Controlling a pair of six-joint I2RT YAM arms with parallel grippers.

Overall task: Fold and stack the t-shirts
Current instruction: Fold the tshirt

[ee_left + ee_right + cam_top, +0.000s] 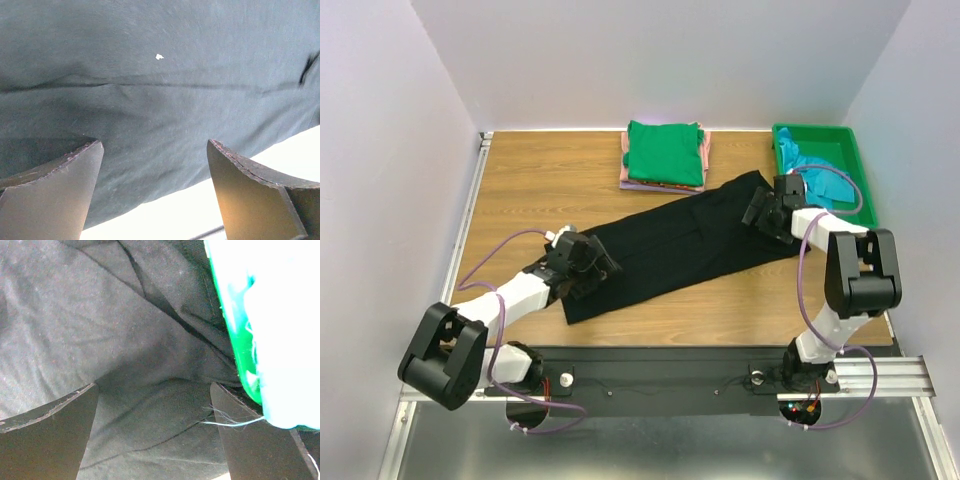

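Observation:
A long black t-shirt lies folded into a strip slanting across the table. My left gripper hovers open over its near-left end; in the left wrist view the black cloth fills the frame between spread fingers, with a tiny light mark on it. My right gripper stands open over the far-right end, black cloth under its fingers. A folded green shirt tops a stack with pink and lilac shirts at the back. A teal shirt lies in the tray.
A rigid green tray sits at the back right, its rim close beside my right gripper. White walls enclose the table on three sides. Purple cables loop from both arms.

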